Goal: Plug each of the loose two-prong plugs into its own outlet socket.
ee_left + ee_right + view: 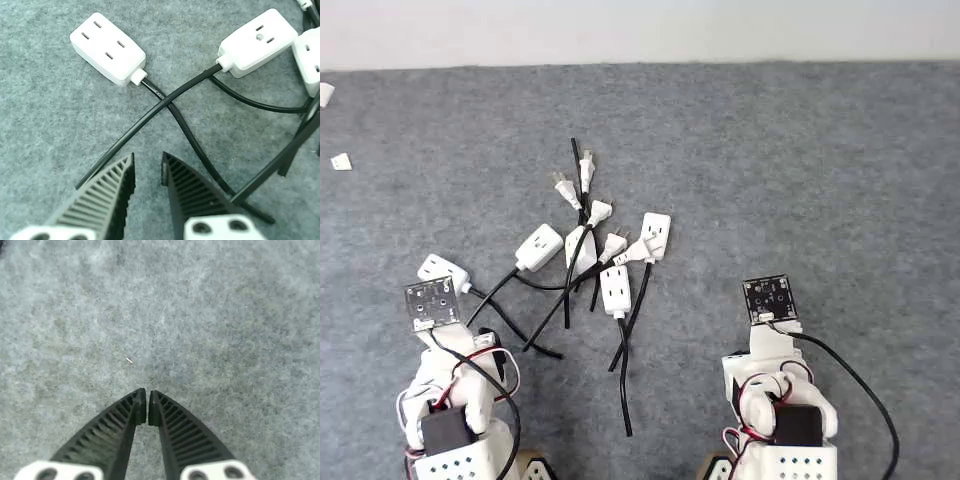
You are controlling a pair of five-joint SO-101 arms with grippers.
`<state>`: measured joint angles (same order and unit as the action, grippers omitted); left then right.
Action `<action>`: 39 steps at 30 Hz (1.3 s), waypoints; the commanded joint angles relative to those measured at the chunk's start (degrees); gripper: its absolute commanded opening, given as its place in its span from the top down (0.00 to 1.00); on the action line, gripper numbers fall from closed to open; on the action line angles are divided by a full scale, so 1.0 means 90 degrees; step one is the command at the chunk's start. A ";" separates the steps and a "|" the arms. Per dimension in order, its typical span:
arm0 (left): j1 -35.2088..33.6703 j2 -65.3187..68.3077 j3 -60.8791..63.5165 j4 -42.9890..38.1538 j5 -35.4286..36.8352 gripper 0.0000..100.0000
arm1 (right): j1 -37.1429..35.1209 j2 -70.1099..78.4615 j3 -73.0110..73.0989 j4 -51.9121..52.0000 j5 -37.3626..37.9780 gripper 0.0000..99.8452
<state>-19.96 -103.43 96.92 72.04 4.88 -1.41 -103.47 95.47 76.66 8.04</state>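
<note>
Several white outlet sockets and two-prong plugs on black cords lie tangled in the middle of the grey mat. One socket [443, 268] lies apart at the left, another [539, 247] to its right. Loose plugs [567, 190] [599, 212] sit at the far side of the pile. My left gripper [148, 159] hovers slightly open and holds nothing, just short of two crossing cords [165, 97]. Beyond them lie the left socket [107, 47] and a second socket [257, 42]. My right gripper [147, 407] is shut over bare mat, away from the pile.
The left arm [450, 400] and the right arm [780, 420] stand at the near edge. Two small white scraps [340, 161] lie at the far left. A loose cord end [625, 400] trails between the arms. Open mat stretches to the right.
</note>
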 commanded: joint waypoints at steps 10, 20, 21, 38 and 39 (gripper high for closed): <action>-0.0049 -0.0098 -0.0054 0.0039 0.0059 0.92 | 0.0073 -0.0054 0.0107 -0.0171 -0.0059 0.98; -0.0049 -0.0098 -0.0054 0.0039 0.0059 0.92 | 0.0073 -0.0054 0.0107 -0.0171 -0.0059 0.98; -0.0049 -0.0098 -0.0054 0.0039 0.0059 0.92 | 0.0073 -0.0054 0.0107 -0.0171 -0.0059 0.98; 0.0166 -0.0098 -0.0054 0.0039 0.0059 0.92 | -0.0112 -0.0054 0.0107 -0.0181 -0.0078 0.98; 0.0352 -0.0098 -0.0054 0.0039 0.0049 0.92 | -0.0151 -0.0054 0.0107 -0.0181 -0.0078 0.98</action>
<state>-19.43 -103.43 96.92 72.04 4.88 -1.67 -103.47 95.47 76.66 8.04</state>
